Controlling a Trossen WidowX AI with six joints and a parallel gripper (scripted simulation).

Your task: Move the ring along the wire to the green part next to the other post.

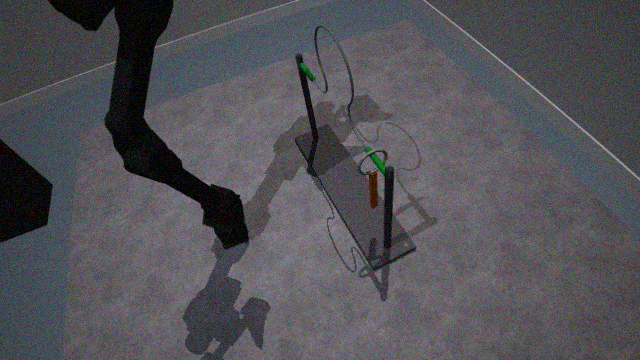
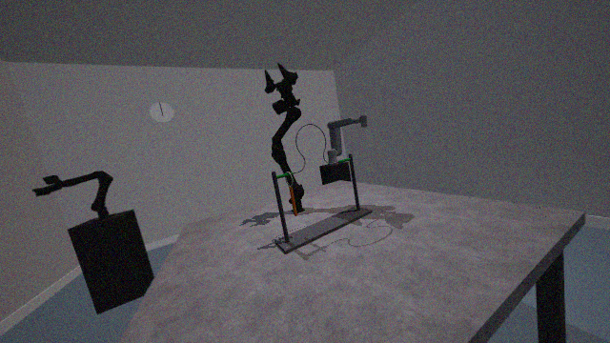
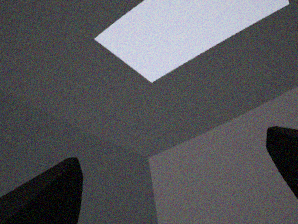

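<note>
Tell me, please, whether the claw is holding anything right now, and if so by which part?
Nothing is held. The claw is open, raised high above the table. The ring hangs on the green part by one post, its orange handle untouched.
</note>
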